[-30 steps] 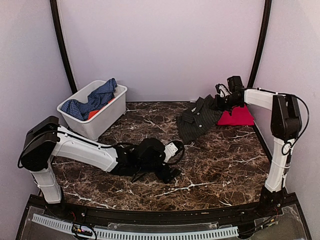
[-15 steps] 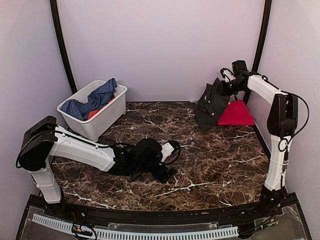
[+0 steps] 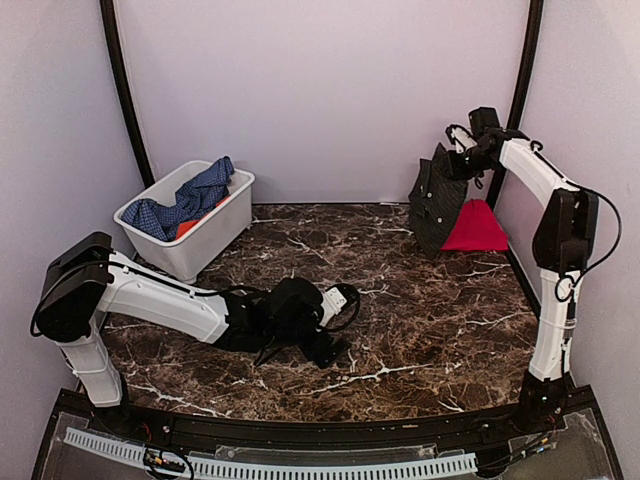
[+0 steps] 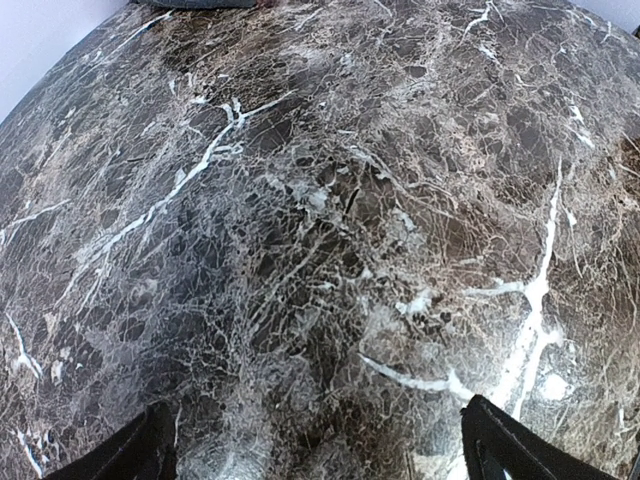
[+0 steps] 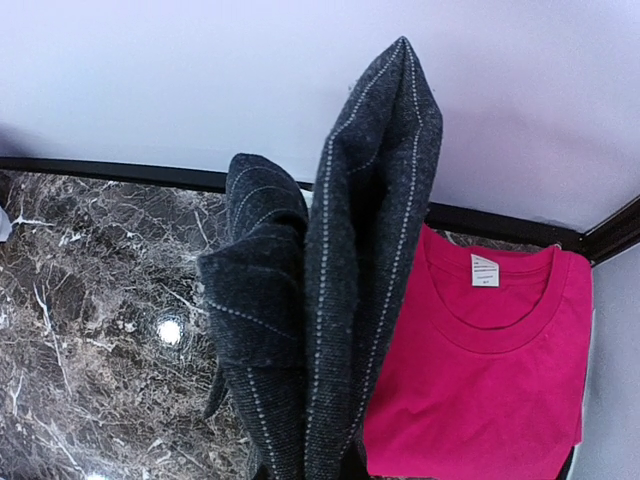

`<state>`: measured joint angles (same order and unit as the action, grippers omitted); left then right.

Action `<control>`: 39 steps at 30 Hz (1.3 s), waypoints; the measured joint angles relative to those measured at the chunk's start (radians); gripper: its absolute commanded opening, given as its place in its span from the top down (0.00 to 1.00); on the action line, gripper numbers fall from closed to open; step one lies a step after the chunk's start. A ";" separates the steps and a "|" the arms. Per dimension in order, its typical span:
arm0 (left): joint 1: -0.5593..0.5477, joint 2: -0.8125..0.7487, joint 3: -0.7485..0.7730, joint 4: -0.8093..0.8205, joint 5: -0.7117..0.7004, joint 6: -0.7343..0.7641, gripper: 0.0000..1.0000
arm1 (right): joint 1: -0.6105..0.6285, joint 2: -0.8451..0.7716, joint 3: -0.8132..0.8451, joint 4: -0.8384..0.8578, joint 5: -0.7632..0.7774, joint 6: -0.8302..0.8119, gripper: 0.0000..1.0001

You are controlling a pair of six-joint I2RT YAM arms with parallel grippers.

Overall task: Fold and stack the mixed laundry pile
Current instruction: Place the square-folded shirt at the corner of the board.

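Note:
My right gripper [image 3: 462,160] is shut on the dark charcoal pinstriped shirt [image 3: 436,207] and holds it up, hanging off the table at the back right. In the right wrist view the shirt [image 5: 330,310] hangs bunched in front of the camera. The folded red shirt [image 3: 476,228] lies flat beside it in the back right corner, its collar and label showing [image 5: 490,360]. A blue checked garment [image 3: 186,200] and an orange piece [image 3: 192,226] lie in the white bin [image 3: 200,246]. My left gripper [image 3: 322,350] is open and empty, low over the bare marble; its fingertips [image 4: 140,455] stand wide apart.
The white bin stands at the back left. The marble table [image 3: 430,320] is bounded by a black frame post [image 3: 515,100] and walls close behind the right arm. The left arm lies stretched across the front centre.
My right gripper has lifted the pinstriped shirt off the table and carried it up and to the right, beside the red shirt. The left arm has barely moved.

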<state>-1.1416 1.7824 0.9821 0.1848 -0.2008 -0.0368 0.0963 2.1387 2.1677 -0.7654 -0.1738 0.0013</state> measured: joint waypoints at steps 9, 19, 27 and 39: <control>0.000 -0.001 0.000 -0.001 -0.001 0.010 0.01 | -0.027 0.002 0.069 -0.022 0.005 -0.019 1.00; 0.000 -0.001 0.000 -0.018 -0.003 0.021 0.01 | -0.108 0.051 0.071 -0.007 -0.015 -0.045 1.00; 0.000 -0.001 0.001 -0.037 -0.008 0.025 0.01 | -0.159 0.125 0.053 0.055 -0.014 -0.084 1.00; 0.008 0.016 0.026 -0.060 -0.007 0.025 0.01 | -0.197 0.184 -0.007 0.175 0.051 -0.111 0.57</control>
<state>-1.1339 1.7981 1.0080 0.1246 -0.2081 -0.0116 -0.1005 2.3230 2.1605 -0.5900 -0.1223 -0.1093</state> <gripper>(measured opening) 0.989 0.183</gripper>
